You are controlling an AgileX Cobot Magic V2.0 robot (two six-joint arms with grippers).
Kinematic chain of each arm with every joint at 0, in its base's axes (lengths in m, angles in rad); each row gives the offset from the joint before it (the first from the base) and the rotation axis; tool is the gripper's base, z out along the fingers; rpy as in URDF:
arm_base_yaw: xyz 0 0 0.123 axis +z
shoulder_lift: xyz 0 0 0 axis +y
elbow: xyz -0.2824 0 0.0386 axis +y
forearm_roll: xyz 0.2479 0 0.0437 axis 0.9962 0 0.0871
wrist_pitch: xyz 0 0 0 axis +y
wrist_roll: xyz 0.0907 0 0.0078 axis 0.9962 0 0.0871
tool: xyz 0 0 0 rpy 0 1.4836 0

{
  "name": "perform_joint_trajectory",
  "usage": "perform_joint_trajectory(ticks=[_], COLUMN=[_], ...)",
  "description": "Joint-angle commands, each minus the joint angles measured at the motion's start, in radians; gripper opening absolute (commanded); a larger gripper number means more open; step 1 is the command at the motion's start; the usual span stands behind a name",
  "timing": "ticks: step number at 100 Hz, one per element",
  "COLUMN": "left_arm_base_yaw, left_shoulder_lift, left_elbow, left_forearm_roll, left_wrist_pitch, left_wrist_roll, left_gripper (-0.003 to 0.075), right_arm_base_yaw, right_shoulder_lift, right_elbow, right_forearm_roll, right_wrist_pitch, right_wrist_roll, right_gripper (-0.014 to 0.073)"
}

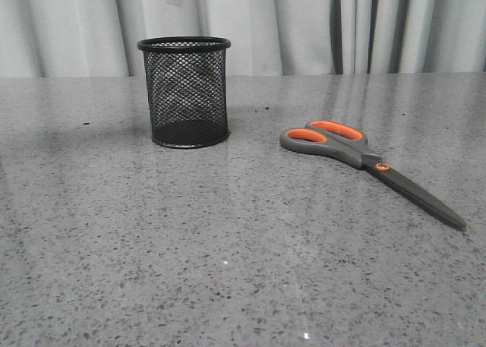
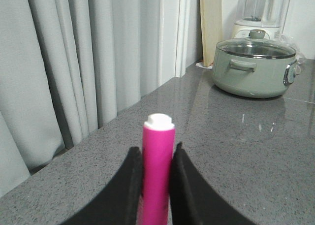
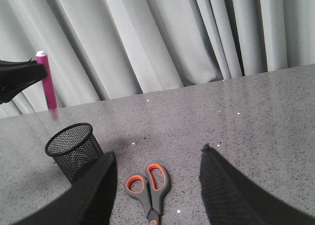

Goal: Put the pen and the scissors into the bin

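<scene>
The black mesh bin point(image 1: 184, 93) stands upright on the grey table, left of centre, and looks empty. The scissors point(image 1: 364, 161) lie flat and closed to its right, with the orange-lined handles toward the bin. My left gripper point(image 2: 156, 155) is shut on the magenta pen point(image 2: 158, 141), whose white tip points up. In the right wrist view the pen point(image 3: 48, 84) hangs upright, just above the bin point(image 3: 74, 146), held by the left fingers point(image 3: 22, 75). My right gripper point(image 3: 157, 153) is open and empty, above the scissors point(image 3: 150, 185).
Grey curtains hang behind the table. In the left wrist view a green lidded pot point(image 2: 253, 67) and a blender point(image 2: 258, 13) stand far off on the counter.
</scene>
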Motion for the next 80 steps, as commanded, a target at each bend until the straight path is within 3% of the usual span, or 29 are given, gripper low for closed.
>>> perform_joint_trajectory(ticks=[1, 25, 32, 39, 54, 59, 69, 80], left_arm_base_yaw=[-0.013, -0.013, -0.013, -0.013, -0.011, -0.007, 0.008, 0.043], left_shoulder_lift=[-0.01, 0.061, 0.072, 0.072, 0.063, 0.051, -0.004, -0.101], left_elbow=[-0.035, -0.025, -0.025, -0.025, -0.025, -0.025, -0.025, -0.025], left_forearm_roll=[-0.082, -0.082, -0.082, -0.082, -0.082, -0.082, -0.082, -0.082], left_wrist_pitch=[0.063, 0.07, 0.062, 0.052, 0.06, 0.07, 0.091, 0.096], left_wrist_roll=[-0.011, -0.015, -0.015, -0.02, -0.05, -0.055, -0.06, -0.119], left_gripper=[-0.0019, -0.0018, 0.0015, 0.0114, 0.0443, 0.0496, 0.0457, 0.0273], right_arm_base_yaw=[0.001, 0.001, 0.001, 0.001, 0.001, 0.001, 0.001, 0.001], right_shoulder_lift=[0.017, 0.017, 0.017, 0.017, 0.017, 0.017, 0.017, 0.051], right_elbow=[-0.027, -0.027, -0.027, -0.027, -0.027, -0.027, -0.027, -0.075], right_forearm_roll=[-0.008, -0.008, -0.008, -0.008, -0.008, -0.008, -0.005, 0.072], right_wrist_pitch=[-0.066, -0.034, -0.034, -0.034, -0.034, -0.036, -0.059, -0.059], right_wrist_roll=[-0.012, -0.012, -0.013, -0.015, -0.032, -0.048, -0.1, -0.211], right_gripper=[0.0348, 0.0348, 0.0348, 0.0348, 0.0348, 0.0348, 0.0348, 0.0348])
